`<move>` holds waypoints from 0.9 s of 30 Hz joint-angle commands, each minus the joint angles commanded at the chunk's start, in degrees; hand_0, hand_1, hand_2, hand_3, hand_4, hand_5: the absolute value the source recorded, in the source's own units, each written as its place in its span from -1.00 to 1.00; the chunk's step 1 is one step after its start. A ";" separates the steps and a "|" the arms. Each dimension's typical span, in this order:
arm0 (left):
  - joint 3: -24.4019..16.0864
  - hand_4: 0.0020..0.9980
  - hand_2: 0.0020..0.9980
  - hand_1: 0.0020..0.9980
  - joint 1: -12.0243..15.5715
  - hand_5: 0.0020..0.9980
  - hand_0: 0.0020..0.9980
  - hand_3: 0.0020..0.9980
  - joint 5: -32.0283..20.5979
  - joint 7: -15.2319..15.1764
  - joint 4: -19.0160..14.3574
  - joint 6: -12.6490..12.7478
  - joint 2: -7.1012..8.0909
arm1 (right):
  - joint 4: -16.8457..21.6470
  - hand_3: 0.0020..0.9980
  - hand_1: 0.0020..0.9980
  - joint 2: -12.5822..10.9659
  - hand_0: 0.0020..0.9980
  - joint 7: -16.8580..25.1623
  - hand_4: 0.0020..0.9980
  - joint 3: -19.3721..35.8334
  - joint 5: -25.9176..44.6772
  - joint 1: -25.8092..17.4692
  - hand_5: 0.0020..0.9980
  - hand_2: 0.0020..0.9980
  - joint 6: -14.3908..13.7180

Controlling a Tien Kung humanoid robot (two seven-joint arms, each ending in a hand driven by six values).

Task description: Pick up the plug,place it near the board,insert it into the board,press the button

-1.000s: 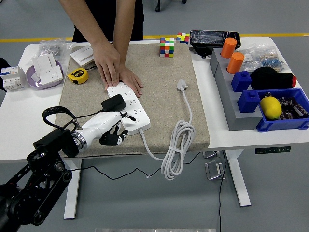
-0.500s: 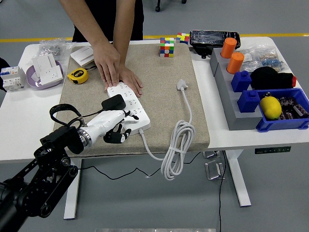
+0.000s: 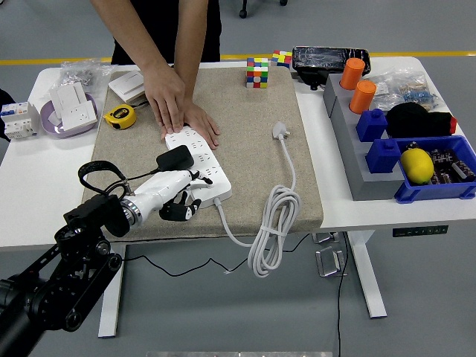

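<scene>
I count one white power strip (image 3: pixel 199 163), one black plug (image 3: pixel 174 158), and two hands (image 3: pixel 172 104) of the person across the table pressing flat on the strip's far end. The strip lies on the tan mat (image 3: pixel 245 141) with its long axis running from far-left to near-right, and the plug sits on top of it near its middle. My left hand (image 3: pixel 172 195) rests at the strip's near edge just below the plug, fingers curled under (whether they actually grip anything I cannot tell).

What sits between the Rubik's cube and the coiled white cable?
In the head view, between the Rubik's cube and the coiled cable, only the cable's own white plug lies on the mat.
</scene>
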 joint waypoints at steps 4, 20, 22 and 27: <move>-0.16 0.01 -0.70 -0.93 -0.11 -1.00 -0.71 0.57 0.00 -0.12 0.57 0.18 -0.07 | 0.01 0.51 0.58 0.01 0.64 0.01 1.00 -0.02 -0.02 0.02 1.00 0.51 0.00; -0.19 0.01 -0.70 -0.93 0.29 -1.00 -0.71 0.57 0.00 -0.31 1.49 0.54 -0.60 | 0.02 0.51 0.58 -0.01 0.64 0.04 1.00 -0.23 0.00 -0.28 1.00 0.51 -0.05; -0.30 0.01 -0.70 -0.93 0.29 -1.00 -0.71 0.57 0.00 -0.36 1.77 0.64 -0.65 | 0.02 0.51 0.58 0.00 0.64 0.04 1.00 -0.26 0.00 -0.29 1.00 0.51 -0.04; -0.26 0.01 -0.70 -0.93 0.28 -1.00 -0.71 0.57 0.00 -0.44 2.24 0.77 -0.46 | 0.00 0.51 0.58 0.00 0.64 0.04 1.00 -0.23 0.03 -0.30 1.00 0.51 -0.03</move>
